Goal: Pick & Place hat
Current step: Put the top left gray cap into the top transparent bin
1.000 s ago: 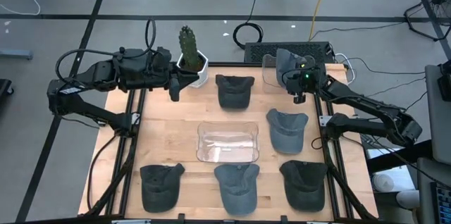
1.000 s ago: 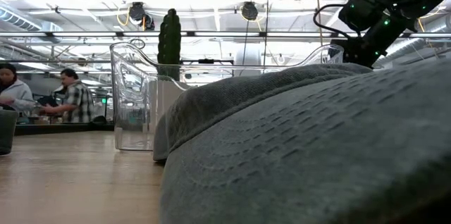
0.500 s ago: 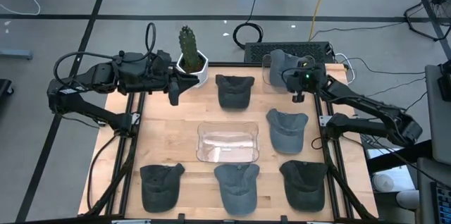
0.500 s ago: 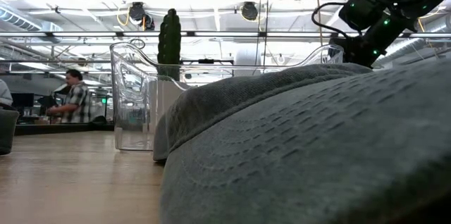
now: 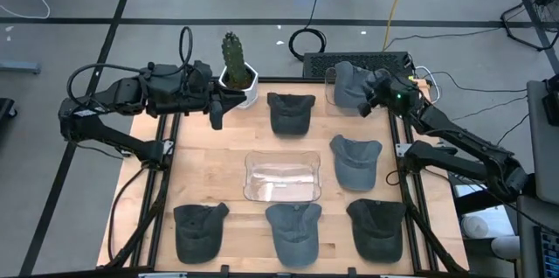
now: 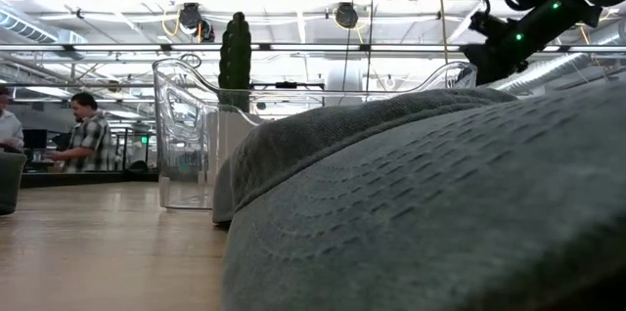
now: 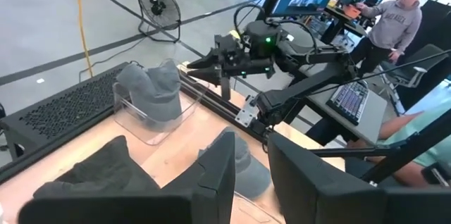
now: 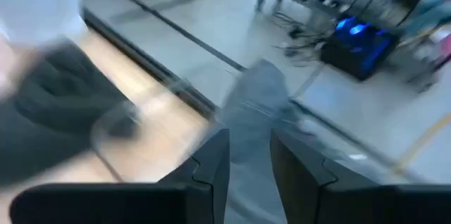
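Two wrist views alone show both arms' jaws parted, empty; hat (image 7: 151,90) sits in bin (image 7: 156,120).

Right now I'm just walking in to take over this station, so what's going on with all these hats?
The right gripper sits at the table's far right corner, beside a clear plastic bin with a grey cap in it; its fingers are apart and hold nothing. The left gripper waits near the potted cactus, empty. Five more grey caps, such as one at the far middle, lie on the wooden table, around a second, empty clear bin.
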Robot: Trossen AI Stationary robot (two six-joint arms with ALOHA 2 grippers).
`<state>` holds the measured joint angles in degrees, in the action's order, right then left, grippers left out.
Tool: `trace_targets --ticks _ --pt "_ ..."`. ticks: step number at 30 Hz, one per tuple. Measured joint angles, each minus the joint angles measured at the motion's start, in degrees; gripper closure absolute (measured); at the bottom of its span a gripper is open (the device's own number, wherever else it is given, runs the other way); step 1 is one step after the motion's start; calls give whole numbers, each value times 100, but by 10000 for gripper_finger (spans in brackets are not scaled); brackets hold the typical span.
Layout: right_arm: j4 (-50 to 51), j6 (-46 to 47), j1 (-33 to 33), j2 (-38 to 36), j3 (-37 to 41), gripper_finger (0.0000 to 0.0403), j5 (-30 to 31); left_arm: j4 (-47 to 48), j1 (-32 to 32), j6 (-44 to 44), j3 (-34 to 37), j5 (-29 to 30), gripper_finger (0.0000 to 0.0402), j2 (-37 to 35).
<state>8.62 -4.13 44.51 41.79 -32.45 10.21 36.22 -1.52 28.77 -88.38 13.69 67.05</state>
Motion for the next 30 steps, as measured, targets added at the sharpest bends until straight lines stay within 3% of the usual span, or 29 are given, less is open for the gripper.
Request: trace_targets --ticks 6,10,16,24,30 --pt "40 1785 9 558 -740 309 20 -24 -125 -123 4 1 309 -46" --pt "1001 2587 135 1465 -1887 309 -22 -32 -274 -245 4 4 309 -107" --pt "2392 3750 430 2880 -3123 309 -1029 6 -436 -417 4 -11 309 -234" --pt "2848 4924 827 3735 -3395 278 -908 245 -420 -444 3 -23 309 -353" --pt "2656 4568 822 3795 -3396 217 -996 604 -420 -310 4 -203 309 -404"
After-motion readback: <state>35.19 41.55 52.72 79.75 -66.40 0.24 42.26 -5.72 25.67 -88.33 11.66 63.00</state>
